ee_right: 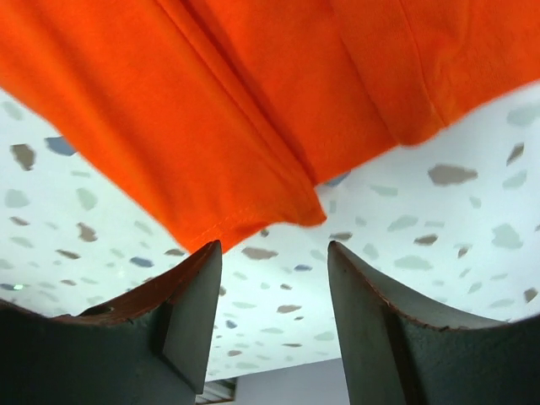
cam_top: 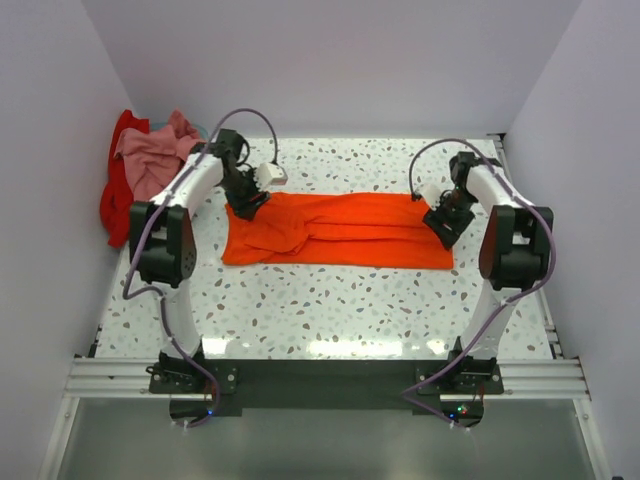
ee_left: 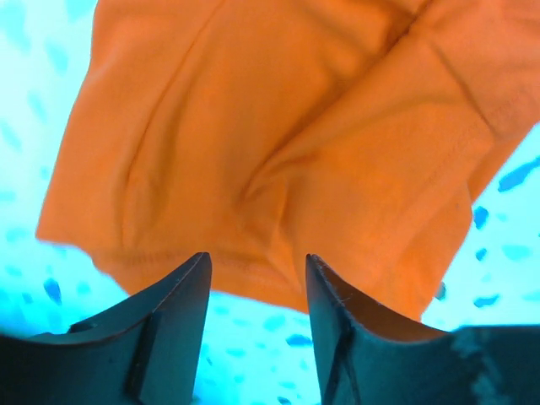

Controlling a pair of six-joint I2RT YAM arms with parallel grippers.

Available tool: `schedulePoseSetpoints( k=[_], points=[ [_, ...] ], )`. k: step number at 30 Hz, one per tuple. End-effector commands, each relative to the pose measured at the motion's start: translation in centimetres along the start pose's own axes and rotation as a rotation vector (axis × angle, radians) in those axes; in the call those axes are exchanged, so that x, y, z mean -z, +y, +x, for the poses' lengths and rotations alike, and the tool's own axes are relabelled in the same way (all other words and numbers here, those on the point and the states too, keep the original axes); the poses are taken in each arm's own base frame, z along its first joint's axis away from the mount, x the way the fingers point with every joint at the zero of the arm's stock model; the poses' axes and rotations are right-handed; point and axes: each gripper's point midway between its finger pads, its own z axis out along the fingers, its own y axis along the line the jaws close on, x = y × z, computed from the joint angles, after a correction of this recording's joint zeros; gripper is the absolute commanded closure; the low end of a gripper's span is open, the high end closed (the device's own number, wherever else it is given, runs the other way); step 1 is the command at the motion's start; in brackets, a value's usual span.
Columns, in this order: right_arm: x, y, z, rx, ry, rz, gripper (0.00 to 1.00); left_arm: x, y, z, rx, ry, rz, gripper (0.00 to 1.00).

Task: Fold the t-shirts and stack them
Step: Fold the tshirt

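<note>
A bright orange t-shirt (cam_top: 340, 231) lies folded into a long band across the speckled table (cam_top: 320, 300). My left gripper (cam_top: 247, 205) hovers at the band's far left corner, jaws open with nothing between them. The orange cloth (ee_left: 278, 143) fills the left wrist view just beyond the fingertips. My right gripper (cam_top: 445, 225) stands open at the band's right end. In the right wrist view the shirt's hem (ee_right: 245, 215) lies just past the fingers (ee_right: 190, 304), free of them. A red t-shirt (cam_top: 118, 190) and a dusty pink t-shirt (cam_top: 155, 155) sit bunched at the far left.
White walls close in the table on three sides. A small white camera (cam_top: 270, 174) sits on the left arm's gripper. The arm bases stand on a metal rail (cam_top: 320, 375) at the near edge.
</note>
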Motion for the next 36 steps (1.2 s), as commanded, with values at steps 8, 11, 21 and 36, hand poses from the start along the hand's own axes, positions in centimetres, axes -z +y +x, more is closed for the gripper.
schedulePoseSetpoints(
  k=[8, 11, 21, 36],
  points=[
    [3.6, 4.6, 2.5, -0.389, -0.076, -0.170, 0.46, 4.0, -5.1, 5.0, 0.344, -0.122, 0.078, 0.35],
    [2.3, 4.8, 2.9, -0.438, -0.044, -0.178, 0.47, 3.4, -5.4, 5.8, 0.382, -0.114, 0.089, 0.32],
    [-0.9, 4.7, 3.3, -0.535, 0.017, -0.208, 0.46, 1.7, -5.6, 8.0, 0.431, -0.050, 0.074, 0.29],
    [-1.5, 4.5, 2.7, -0.540, -0.003, -0.229, 0.64, 0.2, -7.1, 8.2, 0.472, -0.056, 0.164, 0.41]
  ],
)
